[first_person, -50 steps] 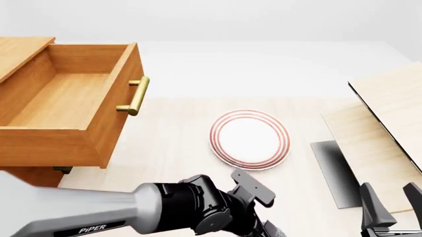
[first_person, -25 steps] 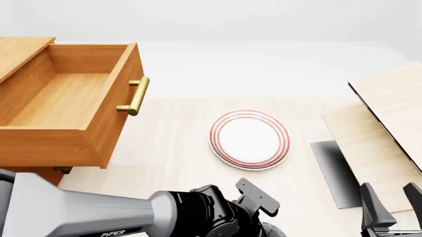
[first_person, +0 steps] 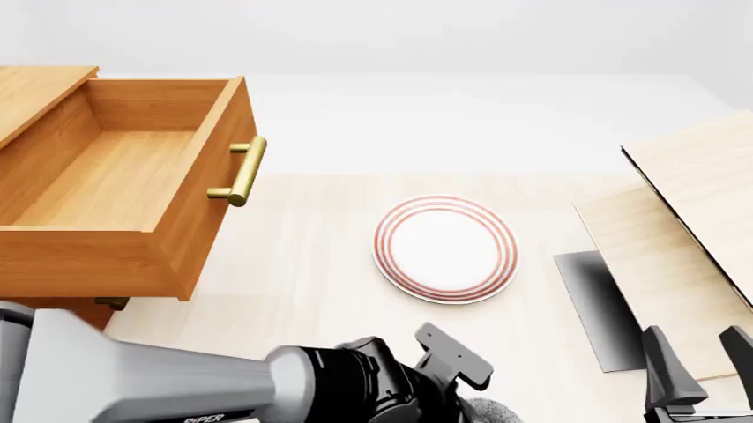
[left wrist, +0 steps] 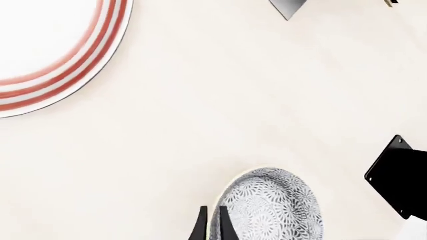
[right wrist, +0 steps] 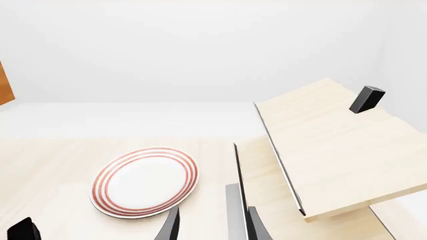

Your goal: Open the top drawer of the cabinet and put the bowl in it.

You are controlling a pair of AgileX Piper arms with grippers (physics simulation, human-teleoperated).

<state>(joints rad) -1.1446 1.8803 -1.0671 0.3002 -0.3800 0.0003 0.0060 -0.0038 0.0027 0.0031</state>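
- bowl sits on the surface, nearest edge, under the left arm; small, rigid, likely light, glazed so slippery, chips if dropped
- left tool is open, its visible finger clear of the bowl's rim, the best hold; not gripping it
- bowl barely shows in front view, arm covers it
- right tool open, idle
- plate mid-surface
- top drawer of cabinet pulled open, far left
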